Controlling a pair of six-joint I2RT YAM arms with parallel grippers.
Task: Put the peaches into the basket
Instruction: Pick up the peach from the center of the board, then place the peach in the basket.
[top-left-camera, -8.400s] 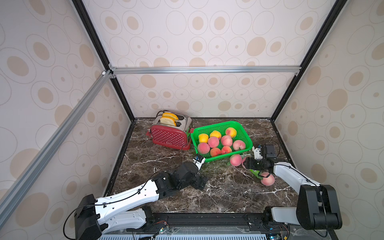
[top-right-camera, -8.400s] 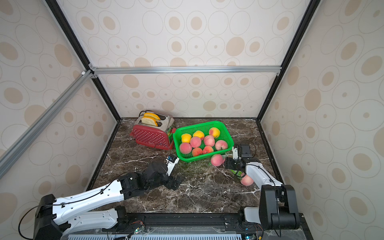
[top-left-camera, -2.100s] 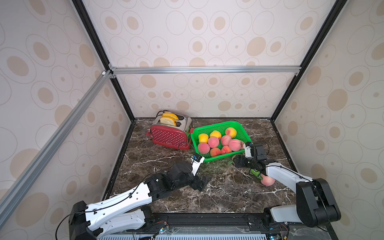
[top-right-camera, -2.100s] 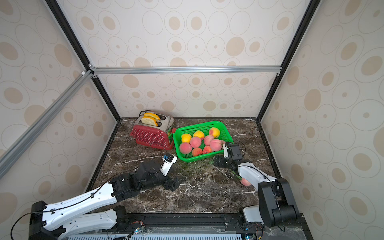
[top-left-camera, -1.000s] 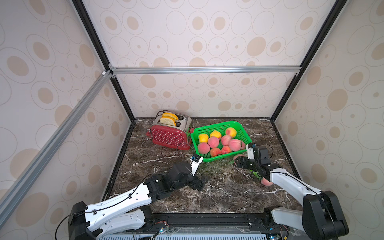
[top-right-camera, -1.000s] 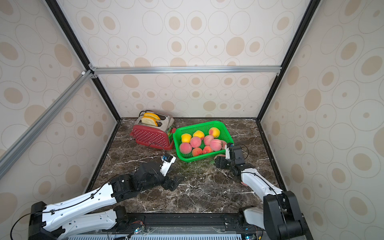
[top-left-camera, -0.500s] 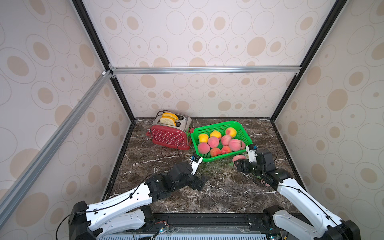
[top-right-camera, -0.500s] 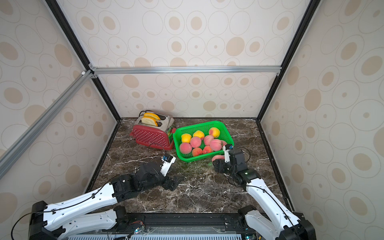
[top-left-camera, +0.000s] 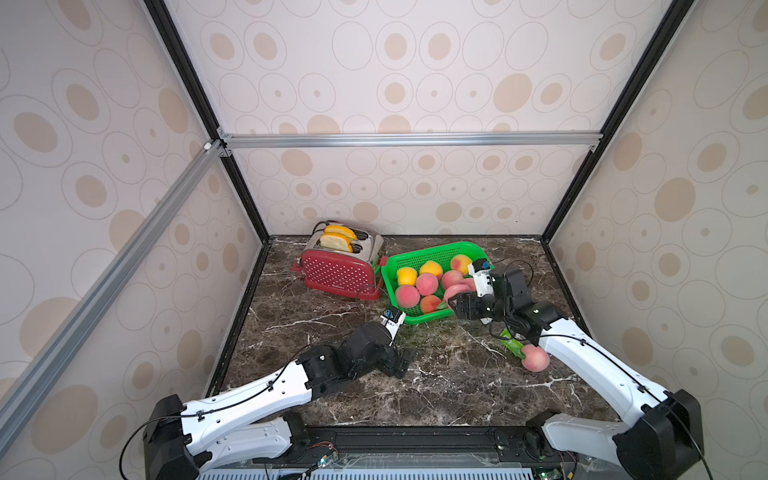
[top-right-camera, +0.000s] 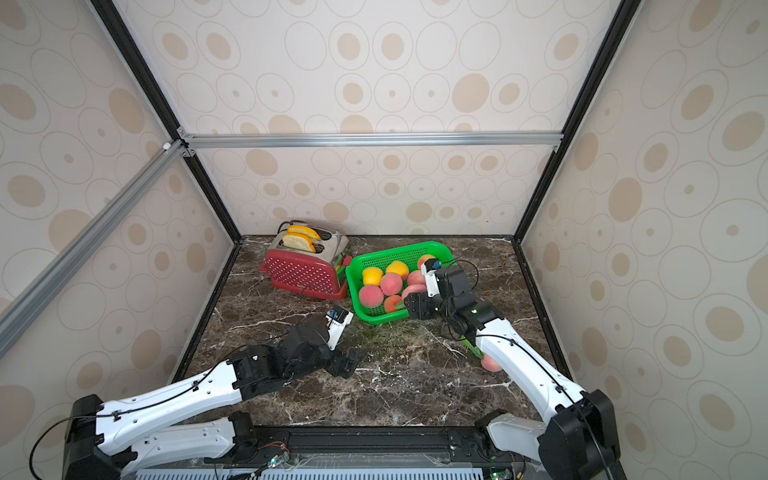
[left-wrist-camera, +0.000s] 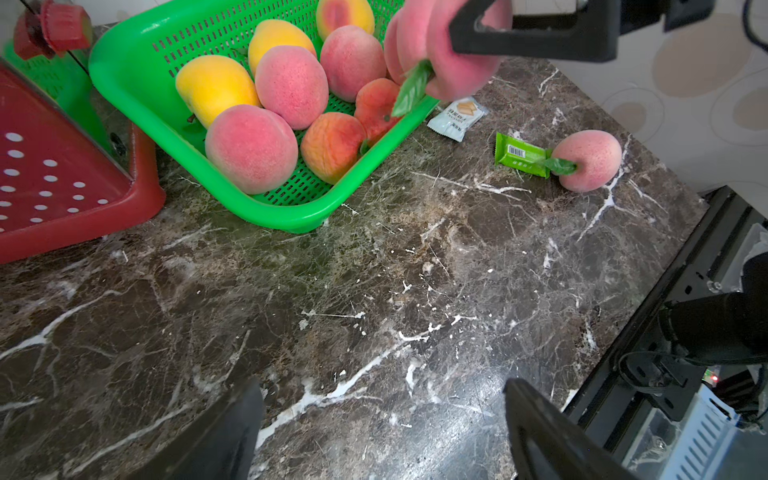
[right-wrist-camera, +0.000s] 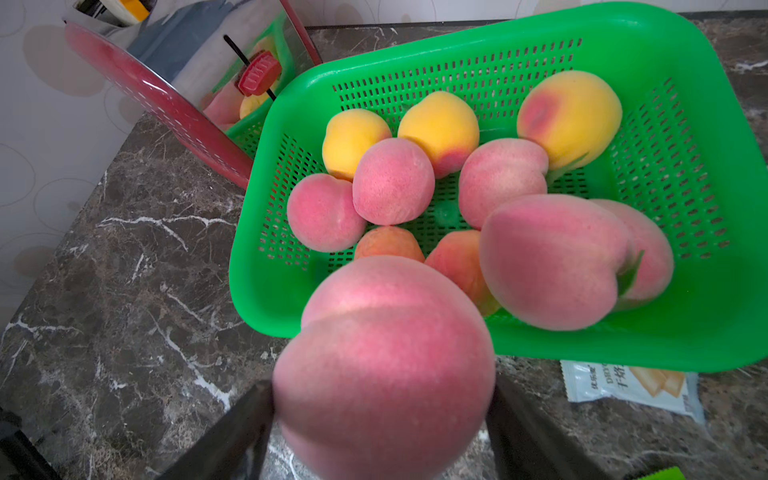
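Pink peach (right-wrist-camera: 382, 365) sits gripped between right jaws over basket (right-wrist-camera: 602, 349) rim; left jaws stand open.

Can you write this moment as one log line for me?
right end effector: gripping pink peach over basket edge | left end effector: open, empty | loose peach: on table

toaster (top-left-camera: 338, 274): red | bread slices (top-left-camera: 337, 241): in toaster's slots | green packet (left-wrist-camera: 519, 156), white packet (left-wrist-camera: 457, 117): on marble table (top-left-camera: 436, 386), well apart from toaster
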